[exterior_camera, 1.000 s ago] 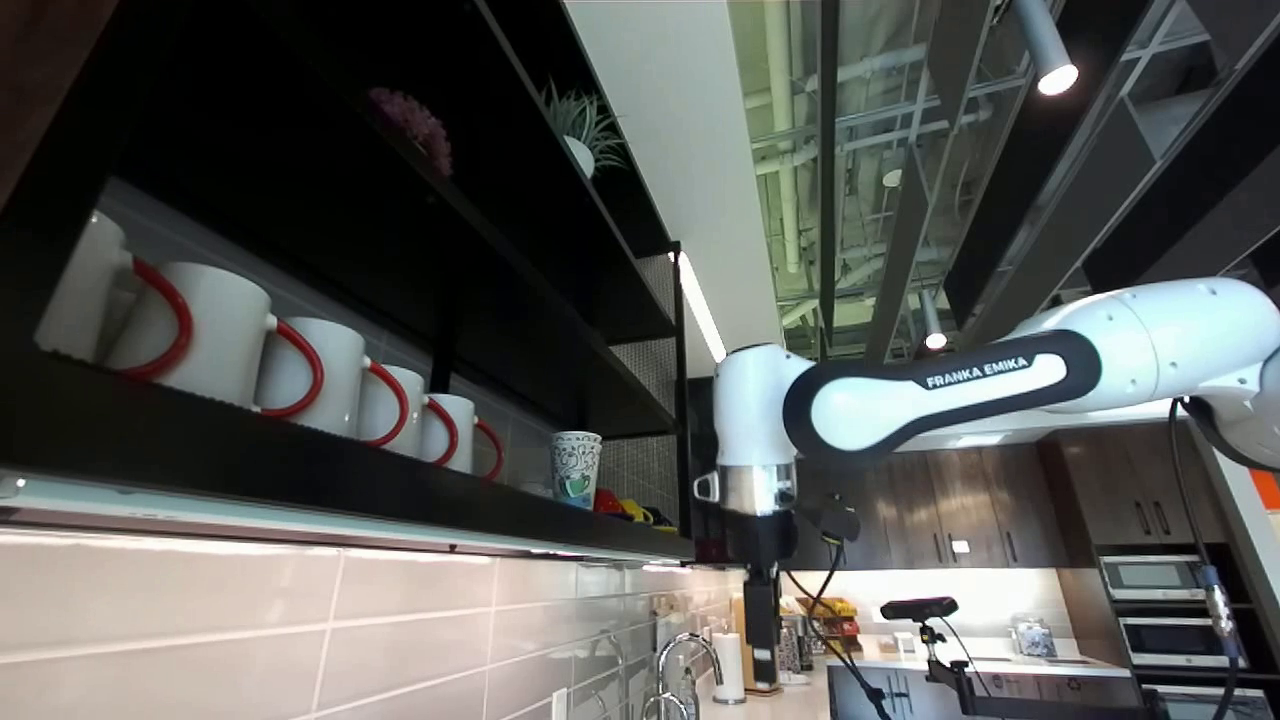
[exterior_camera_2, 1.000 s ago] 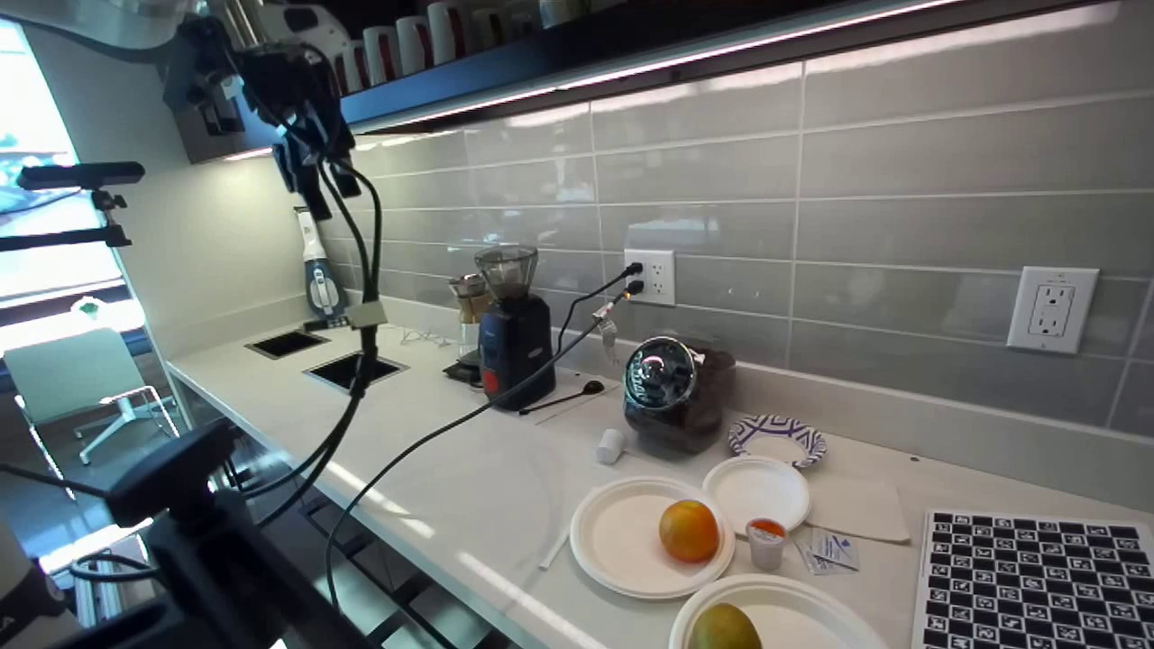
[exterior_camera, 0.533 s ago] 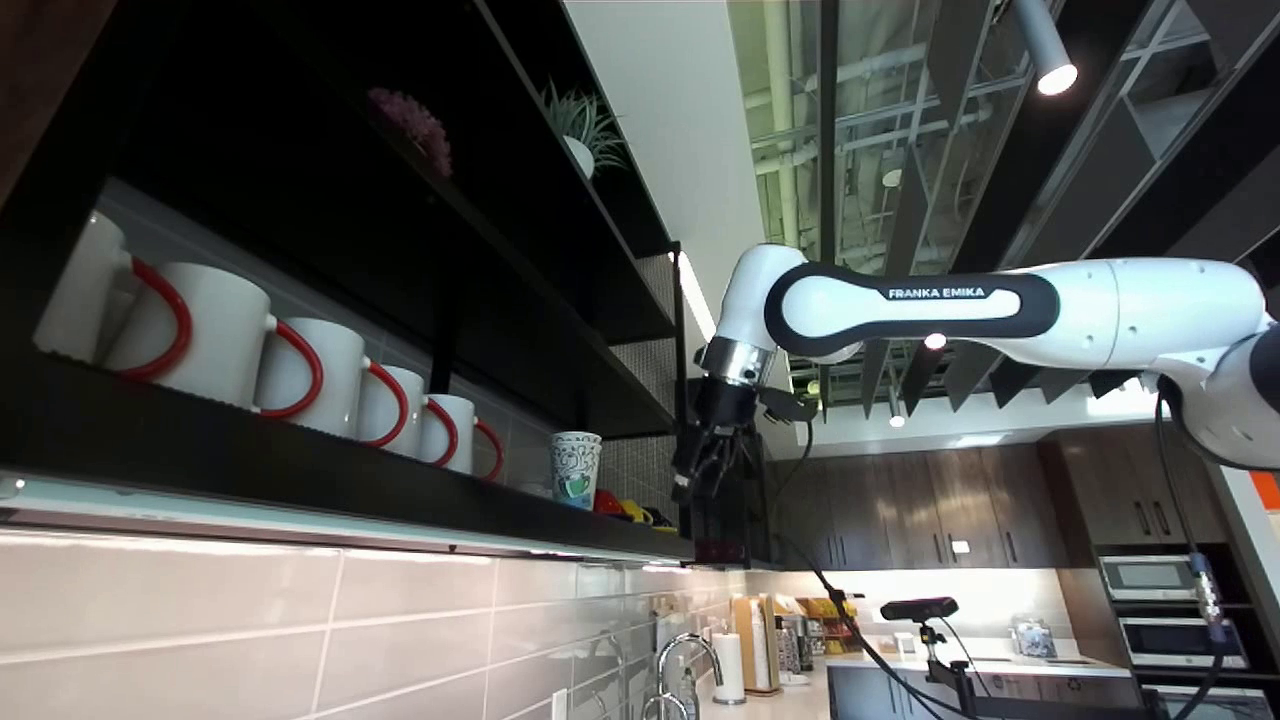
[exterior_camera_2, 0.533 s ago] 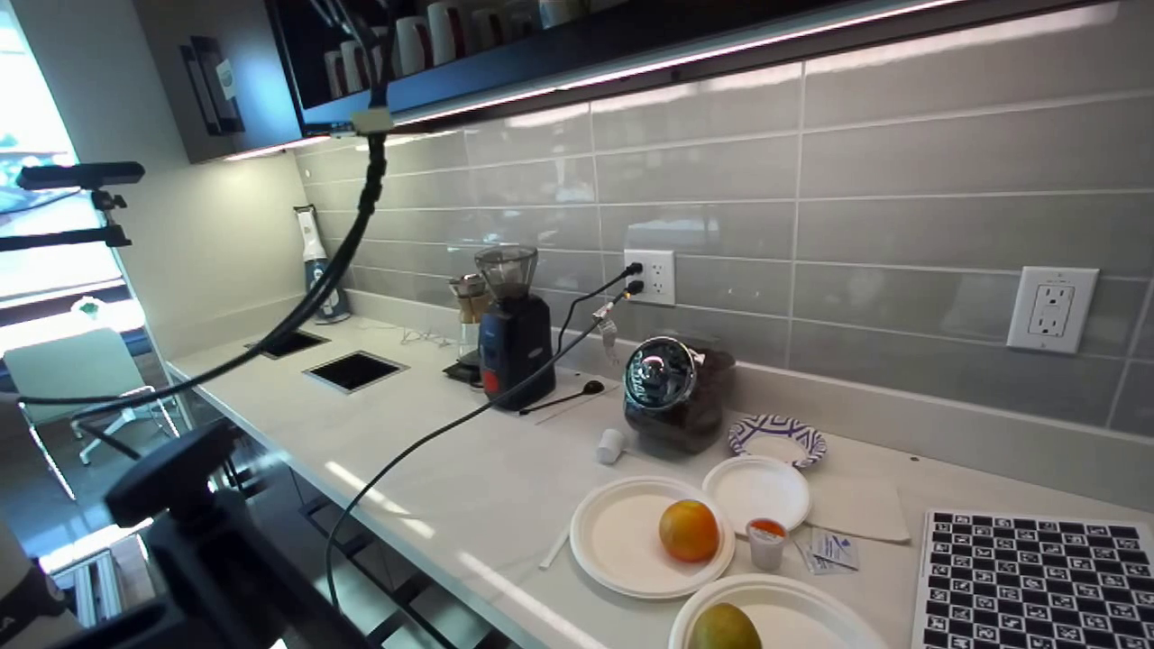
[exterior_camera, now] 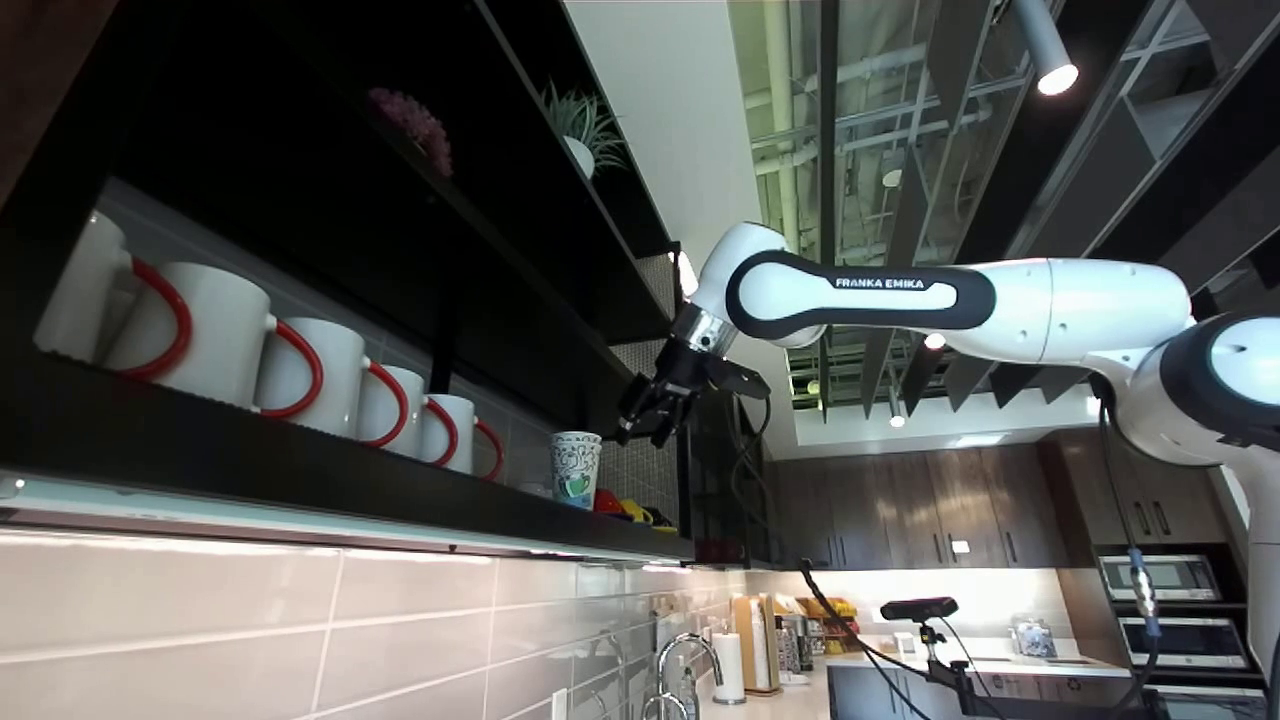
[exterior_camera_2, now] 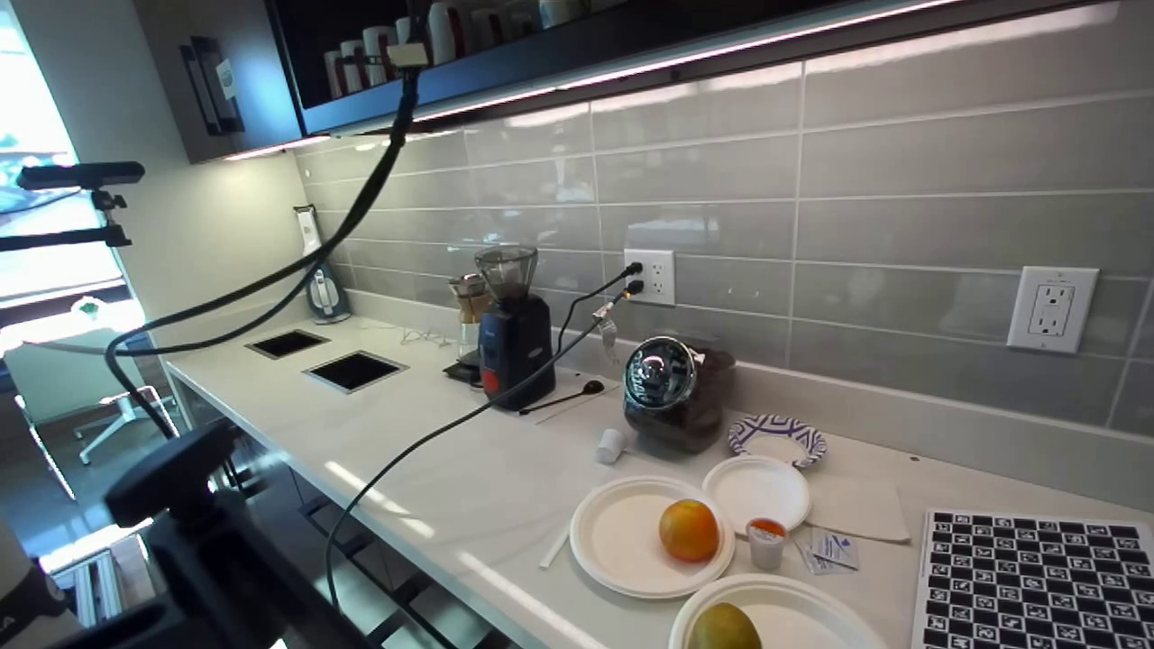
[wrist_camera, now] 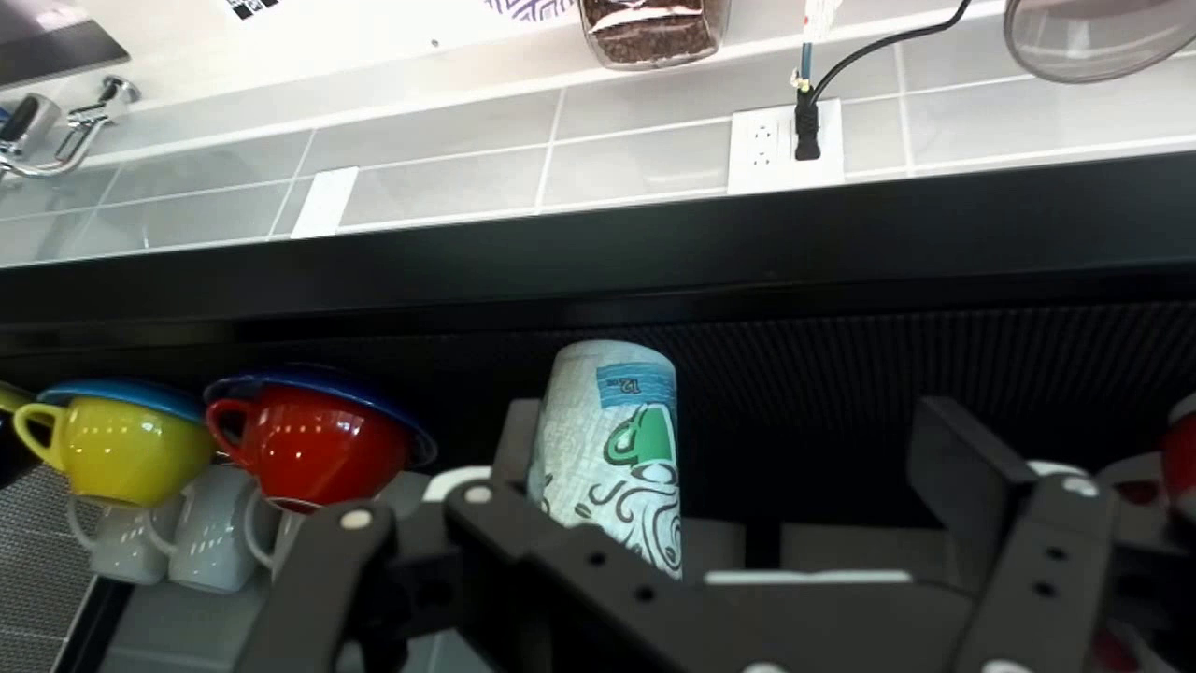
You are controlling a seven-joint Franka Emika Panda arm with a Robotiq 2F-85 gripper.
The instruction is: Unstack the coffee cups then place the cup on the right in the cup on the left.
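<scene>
While coffee cups (exterior_camera: 576, 470) stand nested, the gripper (exterior_camera: 641, 436) hangs near.
Its fingers (wrist_camera: 964, 479) spread wide; red teacup (wrist_camera: 322, 449) beside the cups.

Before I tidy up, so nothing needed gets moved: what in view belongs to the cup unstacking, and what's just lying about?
For the job: stacked coffee cups, gripper.

Lying about: white mugs, red cup, yellow cup, orange fruit, grinder.

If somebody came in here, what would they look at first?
Probably the big white robot arm, stretched out in an exterior view, its open gripper near the stacked patterned cups on the black shelf. Next, perhaps the white mugs with bright red handles, lined up along that shelf. On the counter below, an orange sits on a white plate.
</scene>
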